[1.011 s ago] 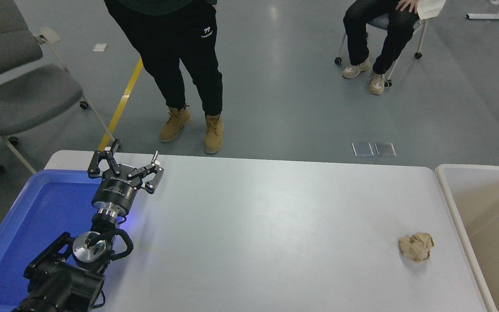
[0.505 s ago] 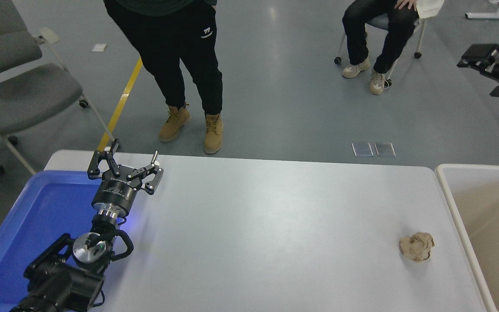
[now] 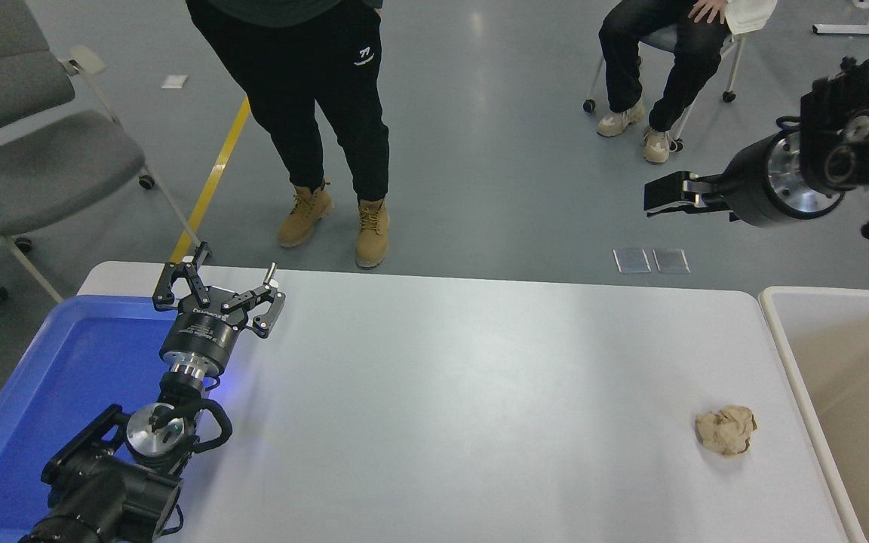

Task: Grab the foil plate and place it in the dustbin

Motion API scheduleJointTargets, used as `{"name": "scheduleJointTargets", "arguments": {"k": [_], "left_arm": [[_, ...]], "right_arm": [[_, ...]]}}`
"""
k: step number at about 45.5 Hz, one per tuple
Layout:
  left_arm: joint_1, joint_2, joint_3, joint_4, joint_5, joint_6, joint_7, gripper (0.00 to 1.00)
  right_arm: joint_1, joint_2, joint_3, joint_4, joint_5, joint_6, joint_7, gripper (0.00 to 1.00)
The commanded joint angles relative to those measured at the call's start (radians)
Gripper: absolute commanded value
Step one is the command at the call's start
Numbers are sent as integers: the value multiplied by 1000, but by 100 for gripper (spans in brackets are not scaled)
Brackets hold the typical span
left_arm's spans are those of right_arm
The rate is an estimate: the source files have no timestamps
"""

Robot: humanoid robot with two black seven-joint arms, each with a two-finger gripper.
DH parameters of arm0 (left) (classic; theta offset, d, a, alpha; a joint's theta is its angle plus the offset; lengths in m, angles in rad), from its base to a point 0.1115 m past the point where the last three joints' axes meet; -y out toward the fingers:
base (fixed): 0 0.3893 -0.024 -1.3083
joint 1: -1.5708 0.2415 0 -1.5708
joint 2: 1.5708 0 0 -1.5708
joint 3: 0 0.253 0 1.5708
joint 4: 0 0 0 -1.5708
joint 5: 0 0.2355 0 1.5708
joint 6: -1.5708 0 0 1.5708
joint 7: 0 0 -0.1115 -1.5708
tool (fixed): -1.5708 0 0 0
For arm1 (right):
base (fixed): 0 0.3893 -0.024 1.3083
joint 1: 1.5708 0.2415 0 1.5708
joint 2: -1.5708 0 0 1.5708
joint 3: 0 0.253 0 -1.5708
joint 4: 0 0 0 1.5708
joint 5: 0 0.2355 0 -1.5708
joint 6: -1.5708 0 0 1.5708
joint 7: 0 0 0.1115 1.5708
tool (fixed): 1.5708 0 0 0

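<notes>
The foil plate is out of view. The dustbin [image 3: 784, 343], beige with a thick off-white rim, stands against the table's right end, partly cut off by the picture's edge. My right arm reaches in from the upper right, high above the floor beyond the table. Its gripper [image 3: 664, 197] points left and is seen side-on, so its state does not show. My left gripper [image 3: 234, 262] is parked open at the lower left, over the corner of the blue tray, holding nothing.
A blue plastic tray [image 3: 42, 392] lies at the table's left end under the left arm. A crumpled brown paper ball [image 3: 726, 431] sits near the dustbin. One person stands at the far edge [image 3: 314, 113]; another sits on a chair [image 3: 661, 68]. Grey chairs are at far left.
My right arm has come into view from the right edge and swung left, its gripper now past the table's far right corner. The left arm has not moved.
</notes>
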State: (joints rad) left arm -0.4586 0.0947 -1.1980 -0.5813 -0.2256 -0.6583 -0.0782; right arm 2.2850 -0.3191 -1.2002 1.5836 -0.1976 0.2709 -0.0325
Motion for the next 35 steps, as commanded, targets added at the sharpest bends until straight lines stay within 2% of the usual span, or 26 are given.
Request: {"name": "scheduleJointTargets", "arguments": {"k": [1,16,35], "left_arm": [[0,0,0,0,-1,0,0,99],[0,0,0,0,0,-1,0,99],[0,0,0,0,0,0,0,99]], "right_arm": [[44,81,11,93,-2,137,0,100],[60,72,4,99,1,358,2,100],[123,74,1,98,70,450,14,100]]}}
